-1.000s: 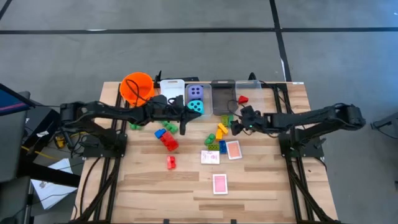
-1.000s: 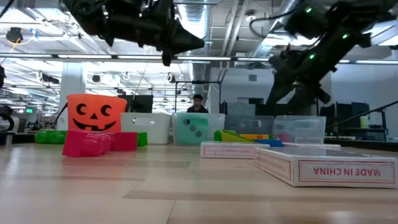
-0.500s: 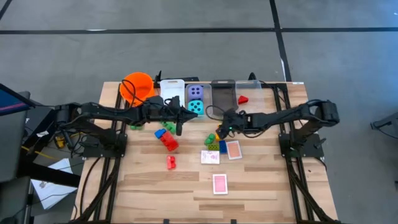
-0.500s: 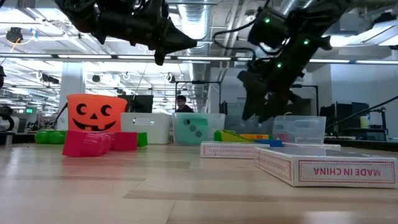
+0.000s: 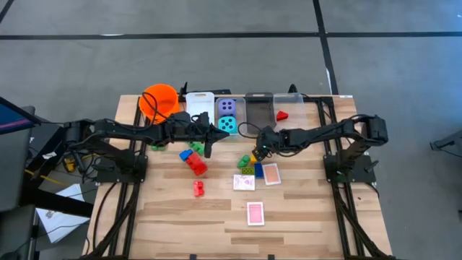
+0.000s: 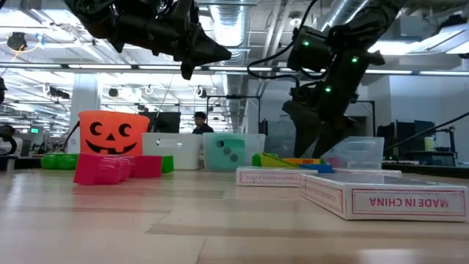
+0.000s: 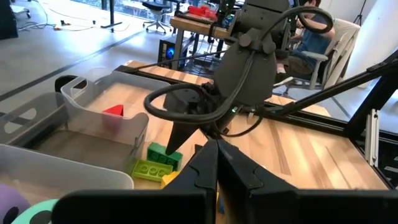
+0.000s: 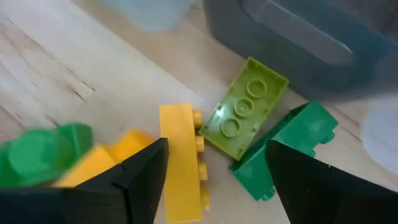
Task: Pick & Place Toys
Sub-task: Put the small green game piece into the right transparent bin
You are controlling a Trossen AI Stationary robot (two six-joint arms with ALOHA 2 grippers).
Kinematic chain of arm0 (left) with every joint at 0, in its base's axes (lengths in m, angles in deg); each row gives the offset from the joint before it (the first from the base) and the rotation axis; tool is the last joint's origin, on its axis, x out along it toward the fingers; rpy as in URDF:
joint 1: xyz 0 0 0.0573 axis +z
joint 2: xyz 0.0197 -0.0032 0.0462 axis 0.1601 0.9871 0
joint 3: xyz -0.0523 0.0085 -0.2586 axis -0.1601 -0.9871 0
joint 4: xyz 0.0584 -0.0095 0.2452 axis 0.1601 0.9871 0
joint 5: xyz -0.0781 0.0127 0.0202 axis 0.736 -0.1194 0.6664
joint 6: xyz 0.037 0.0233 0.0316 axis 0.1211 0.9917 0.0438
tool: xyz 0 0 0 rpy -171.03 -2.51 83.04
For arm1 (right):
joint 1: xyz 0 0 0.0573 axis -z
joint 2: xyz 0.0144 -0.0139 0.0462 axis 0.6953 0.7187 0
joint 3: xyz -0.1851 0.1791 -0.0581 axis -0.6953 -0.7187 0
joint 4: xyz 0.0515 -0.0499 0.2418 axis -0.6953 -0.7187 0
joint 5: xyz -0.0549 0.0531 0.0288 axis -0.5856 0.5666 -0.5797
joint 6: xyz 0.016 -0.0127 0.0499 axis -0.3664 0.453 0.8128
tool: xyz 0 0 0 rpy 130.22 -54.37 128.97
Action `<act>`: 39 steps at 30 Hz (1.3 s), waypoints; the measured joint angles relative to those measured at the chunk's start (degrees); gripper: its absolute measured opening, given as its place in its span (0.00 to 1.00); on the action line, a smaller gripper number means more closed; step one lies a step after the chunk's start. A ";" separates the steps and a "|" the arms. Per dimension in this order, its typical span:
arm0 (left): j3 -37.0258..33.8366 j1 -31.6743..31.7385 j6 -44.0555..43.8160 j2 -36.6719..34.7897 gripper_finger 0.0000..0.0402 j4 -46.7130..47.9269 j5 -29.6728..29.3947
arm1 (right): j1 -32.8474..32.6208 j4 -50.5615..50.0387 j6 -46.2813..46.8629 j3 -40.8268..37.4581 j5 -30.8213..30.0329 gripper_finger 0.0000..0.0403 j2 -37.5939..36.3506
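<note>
Bricks: the pile in play sits mid-table, just in front of the bins. The right wrist view shows a yellow brick [image 8: 181, 163], a light green brick [image 8: 247, 107] and a darker green brick [image 8: 285, 151] lying on the wood close together; another green piece at that picture's edge is blurred and cut off.
Right gripper [image 8: 214, 186]: down over that pile, fingers apart, nothing between them. Only the finger tips show in its own camera.
Left gripper [image 7: 214, 163]: up in the air over the table near the dice bin, fingers pressed together, holding nothing.
Dice: the teal die [image 5: 228, 123] and the purple die [image 5: 227, 107] sit in a clear bin [image 5: 240, 108] at the back; in the low view they are a hazy smear behind plastic.
Cards: three cards, two of them pink-backed, lie flat toward the front.
Red bricks [image 5: 197, 165]: left of centre, in front of the left arm.
Bucket: the orange bucket [image 5: 160, 100] is at the back left.
Background: a person [image 6: 198, 122] is barely visible behind the bins.
</note>
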 joint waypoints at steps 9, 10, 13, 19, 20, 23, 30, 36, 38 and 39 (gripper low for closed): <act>0.00 0.00 0.00 0.01 0.00 0.37 0.00 | -3.40 -7.18 5.00 0.04 -0.06 0.66 -1.71; 0.00 0.00 0.00 0.01 0.00 0.37 0.00 | -3.80 -8.00 5.69 0.04 -0.19 0.66 -1.75; 0.00 0.00 0.00 0.01 0.00 0.37 0.00 | -5.05 -9.68 6.95 0.04 -0.68 0.66 -1.78; 0.00 0.00 -0.02 0.01 0.00 0.37 0.00 | -6.99 -10.64 7.60 0.02 -0.76 0.66 -1.78; 0.00 0.00 -0.02 0.01 0.00 0.37 0.00 | -7.24 -10.76 7.62 0.02 -0.75 0.66 -1.78; 0.00 0.00 -0.02 0.01 0.00 0.37 0.00 | -7.93 -11.65 8.21 0.02 -0.67 0.66 -1.76; 0.01 0.00 -0.02 0.01 0.00 0.37 0.00 | -9.82 -19.67 12.27 0.01 -0.06 0.66 -1.73; 0.01 0.00 -0.02 0.01 0.00 0.37 0.00 | -12.01 -22.55 14.39 0.07 -1.64 0.66 -1.65; 0.02 0.00 -0.02 0.01 0.00 0.37 0.00 | -13.18 -23.24 15.39 0.78 -3.15 0.66 -1.48; 0.02 0.00 -0.02 0.01 0.00 0.37 0.00 | -13.79 -23.74 15.92 1.34 -3.52 0.66 -1.38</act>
